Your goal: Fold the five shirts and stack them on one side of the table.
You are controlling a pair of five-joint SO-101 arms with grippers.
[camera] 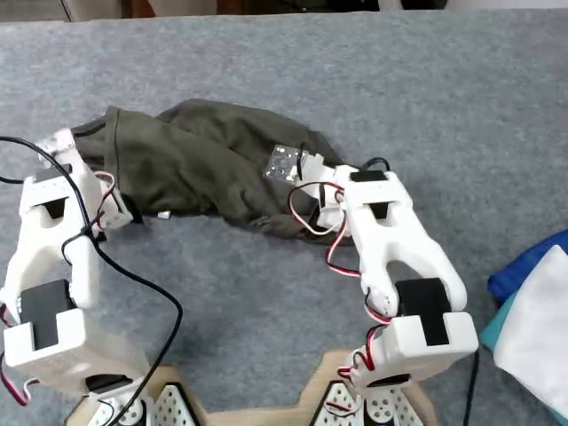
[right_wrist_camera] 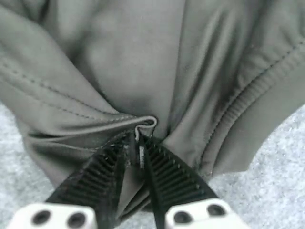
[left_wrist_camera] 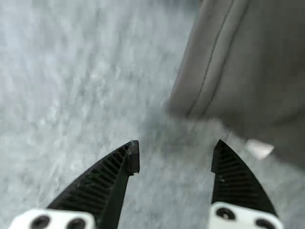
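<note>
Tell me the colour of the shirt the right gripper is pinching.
The shirt is dark olive green, clearest in the high view.

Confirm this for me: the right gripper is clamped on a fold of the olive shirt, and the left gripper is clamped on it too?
Not quite. The left gripper is open, jaws apart over the bare table beside the olive shirt, gripping nothing, as the left wrist view shows. The right gripper is clamped on a fold of the shirt.
</note>
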